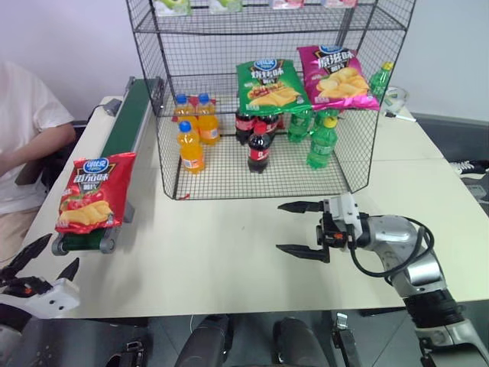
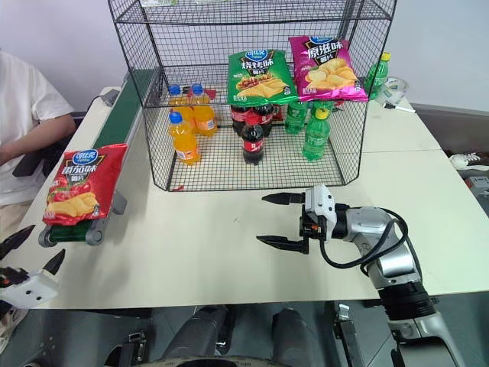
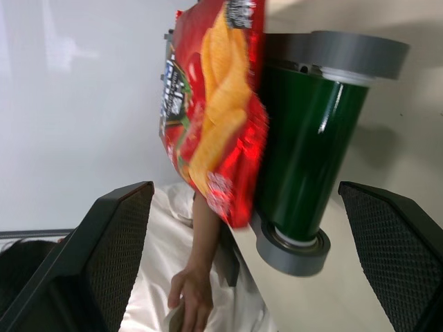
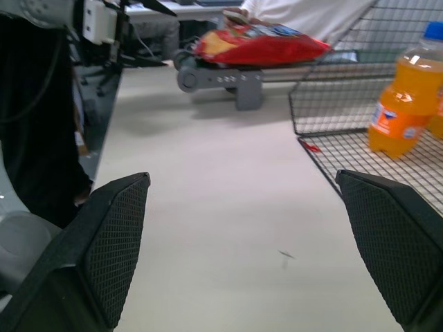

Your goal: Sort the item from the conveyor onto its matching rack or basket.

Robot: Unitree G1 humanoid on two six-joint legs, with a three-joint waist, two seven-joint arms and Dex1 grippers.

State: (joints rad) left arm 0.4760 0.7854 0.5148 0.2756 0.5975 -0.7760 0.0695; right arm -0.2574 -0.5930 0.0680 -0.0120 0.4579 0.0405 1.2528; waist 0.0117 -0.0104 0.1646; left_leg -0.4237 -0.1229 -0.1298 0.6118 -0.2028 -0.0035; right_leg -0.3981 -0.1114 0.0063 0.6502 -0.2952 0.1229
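Red chip bag (image 1: pixel 93 191) sat on the near end of the conveyor (image 1: pixel 126 130), hanging over the end roller, touched by neither hand. Conveyor ran along the left side of the surface (image 1: pixel 229 252), beside the black wire rack (image 1: pixel 267 99).

Left hand (image 1: pixel 42 264) was low at the near left corner, just short of the belt end, fingers spread wide, holding nothing. In its wrist view the bag and the green roller sat ahead, between the two open fingers (image 3: pixel 104 249) but apart from them.

Right hand (image 1: pixel 302 228) hovered over the bare surface in front of the rack, pointing left toward the conveyor, fingers wide apart, empty.

Rack's lower tier held orange bottles (image 1: pixel 191 134), cola bottles (image 1: pixel 258 145) and green bottles (image 1: pixel 322 141); a green chip bag (image 1: pixel 269 86) and a pink chip bag (image 1: pixel 335 76) lay on the tier above them.

A person in a white shirt (image 1: pixel 27 115) sat left of the conveyor.
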